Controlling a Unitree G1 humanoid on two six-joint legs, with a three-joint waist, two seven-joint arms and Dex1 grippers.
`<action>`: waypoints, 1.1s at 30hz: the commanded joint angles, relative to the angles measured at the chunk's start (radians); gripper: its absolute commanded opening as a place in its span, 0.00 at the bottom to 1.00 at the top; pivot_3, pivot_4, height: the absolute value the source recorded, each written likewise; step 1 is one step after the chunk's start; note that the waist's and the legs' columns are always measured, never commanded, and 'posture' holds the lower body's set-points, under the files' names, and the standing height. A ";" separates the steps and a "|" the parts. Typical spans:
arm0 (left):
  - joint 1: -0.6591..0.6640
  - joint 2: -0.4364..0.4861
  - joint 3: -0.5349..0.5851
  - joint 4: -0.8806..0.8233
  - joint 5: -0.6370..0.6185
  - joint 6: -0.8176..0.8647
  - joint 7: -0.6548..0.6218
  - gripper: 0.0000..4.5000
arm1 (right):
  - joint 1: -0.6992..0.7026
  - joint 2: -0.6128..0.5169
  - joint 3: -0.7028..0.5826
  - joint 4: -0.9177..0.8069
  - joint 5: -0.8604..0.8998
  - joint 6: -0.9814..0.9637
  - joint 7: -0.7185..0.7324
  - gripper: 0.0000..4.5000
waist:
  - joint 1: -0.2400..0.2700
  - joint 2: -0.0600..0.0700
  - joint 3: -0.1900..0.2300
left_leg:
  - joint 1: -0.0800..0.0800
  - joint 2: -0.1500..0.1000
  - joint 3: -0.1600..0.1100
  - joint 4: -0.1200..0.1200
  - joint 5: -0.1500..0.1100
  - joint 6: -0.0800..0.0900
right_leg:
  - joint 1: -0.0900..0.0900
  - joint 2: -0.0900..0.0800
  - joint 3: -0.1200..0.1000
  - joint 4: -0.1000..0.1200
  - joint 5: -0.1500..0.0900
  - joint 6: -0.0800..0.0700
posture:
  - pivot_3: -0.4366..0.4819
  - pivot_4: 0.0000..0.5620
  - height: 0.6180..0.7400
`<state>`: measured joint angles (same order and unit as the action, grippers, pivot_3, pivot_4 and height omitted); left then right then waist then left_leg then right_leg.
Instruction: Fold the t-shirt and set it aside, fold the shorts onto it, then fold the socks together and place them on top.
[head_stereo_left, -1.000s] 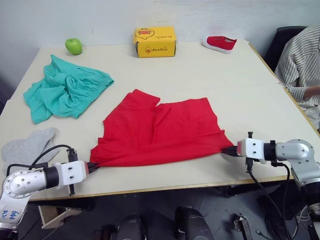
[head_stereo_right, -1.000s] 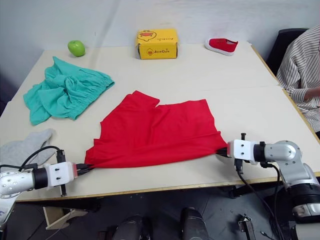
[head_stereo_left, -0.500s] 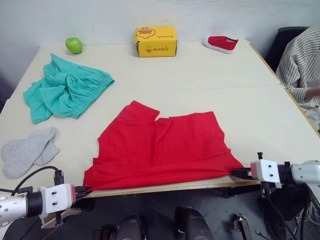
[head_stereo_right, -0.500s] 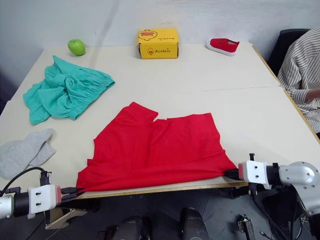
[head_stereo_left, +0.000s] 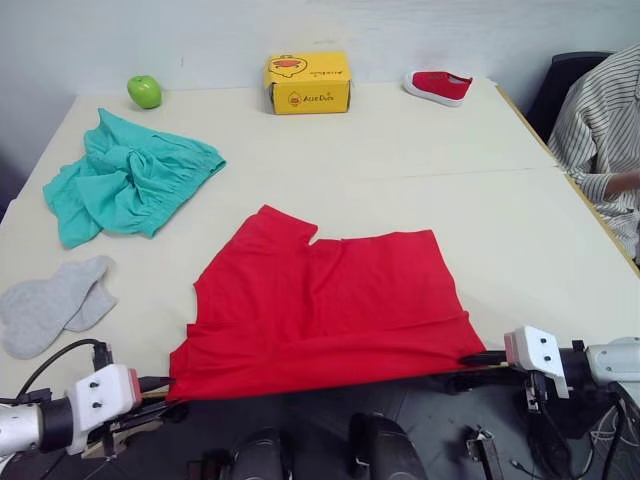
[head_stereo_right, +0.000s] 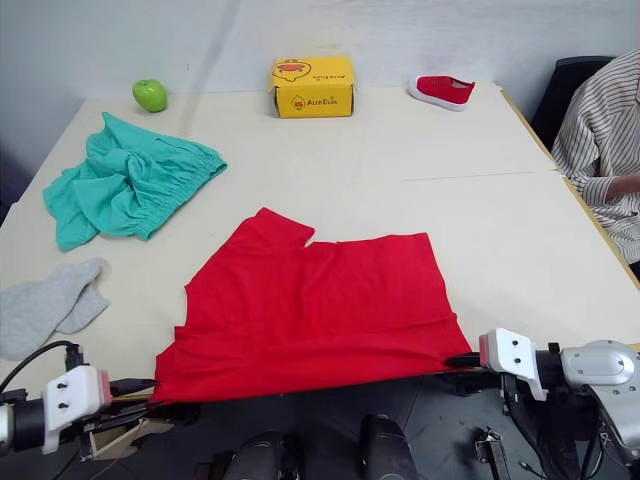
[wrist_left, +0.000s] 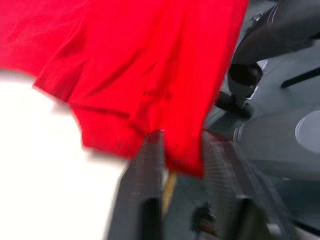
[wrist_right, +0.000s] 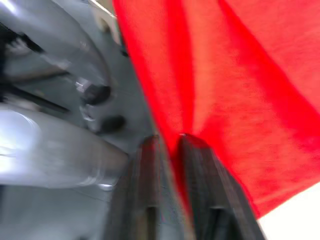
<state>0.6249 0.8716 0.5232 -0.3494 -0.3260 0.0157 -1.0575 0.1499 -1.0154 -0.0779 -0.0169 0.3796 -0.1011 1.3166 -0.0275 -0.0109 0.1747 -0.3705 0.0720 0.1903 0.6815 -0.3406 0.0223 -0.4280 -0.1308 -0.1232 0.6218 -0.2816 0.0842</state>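
Observation:
The red t-shirt (head_stereo_left: 325, 310) lies spread flat at the table's front, its bottom hem hanging just over the front edge. My left gripper (head_stereo_left: 160, 383) is opening at the hem's left corner, at the table edge; the wrist view shows red cloth between its fingers (wrist_left: 150, 155). My right gripper (head_stereo_left: 478, 357) is just starting to open at the hem's right corner, letting the cloth go. The teal shorts (head_stereo_left: 125, 180) lie crumpled at the back left. The grey socks (head_stereo_left: 50, 305) lie side by side at the front left, near the table's edge.
A green apple (head_stereo_left: 144, 91), a yellow box (head_stereo_left: 308, 82) and a small red shoe (head_stereo_left: 440, 85) stand along the table's far edge. A person in a striped shirt (head_stereo_left: 600, 130) sits at the right side. A seam crosses the table (head_stereo_left: 520, 215) at mid right.
Both grippers have pulled the shirt's hem toward me, past the table's front edge. The shirt has slid closer and flattened out. Shorts and socks have not moved.

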 joint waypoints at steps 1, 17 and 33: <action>0.016 0.047 0.120 -0.007 -0.122 0.130 -0.084 0.57 | 0.027 -0.073 -0.065 -0.068 0.092 0.152 0.065 0.43 | 0.000 0.000 0.000 | 0.000 0.000 0.000 0.000 0.000 0.001 | 0.000 0.000 0.000 0.000 0.000 0.000 | 0.48 0.27 1.00; -0.850 0.199 -0.248 0.378 -0.243 0.710 0.024 1.00 | -0.905 0.138 0.112 0.716 -0.112 0.293 0.033 0.99 | -0.005 0.004 0.005 | -0.002 -0.004 0.010 0.000 0.005 -0.008 | -0.009 0.010 0.005 0.007 0.001 -0.003 | 0.48 0.27 1.00; -1.374 -0.115 -0.535 0.910 0.039 0.602 0.127 1.00 | -1.320 0.434 0.147 1.320 -0.384 0.140 -0.232 0.99 | -0.043 0.002 0.005 | -0.005 -0.002 0.025 0.002 0.008 -0.011 | -0.016 0.016 0.014 0.016 0.001 -0.001 | 0.48 0.27 1.00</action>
<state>-0.7331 0.7568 -0.0185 0.5380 -0.3030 0.6377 -0.9344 -1.1387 -0.5806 0.0835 1.3030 0.0019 0.0372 1.0892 -0.0704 -0.0087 0.1801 -0.3759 0.0702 0.2152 0.6834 -0.3309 0.0110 -0.4443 -0.1148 -0.1086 0.6388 -0.2802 0.0841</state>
